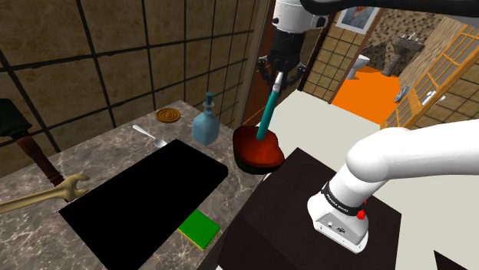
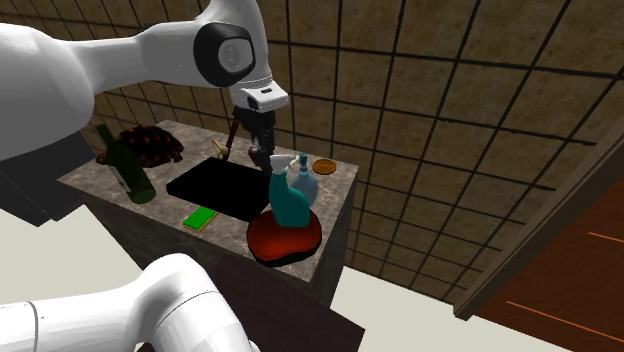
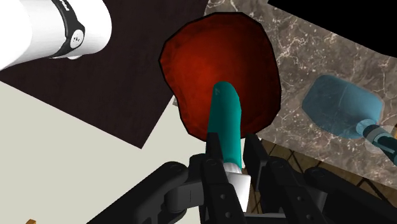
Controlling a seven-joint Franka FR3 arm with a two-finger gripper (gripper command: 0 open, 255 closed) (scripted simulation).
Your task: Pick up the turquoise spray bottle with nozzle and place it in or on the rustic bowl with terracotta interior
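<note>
Sprayer, slim, smooth and turquoise, is hanging tilted from the gripper, whose fingers are pinching its upper end. Its lower end is reaching into the bowl; whether it is touching I cannot tell.

From the shoulder view's left, a gold wrench is lying on the veined grey-brown marble counter. A flat black area is taking up the counter's middle, with a green block at its near edge. A spoon and a round brown dish are sitting behind it. A pale blue flask is standing upright just beside the bowl, which is irregular, glossy and red inside.

Dark square tiles are covering the wall. The dark stand is sitting at the right, with orange floor showing beyond. Lettering on the arm is too small to read.
</note>
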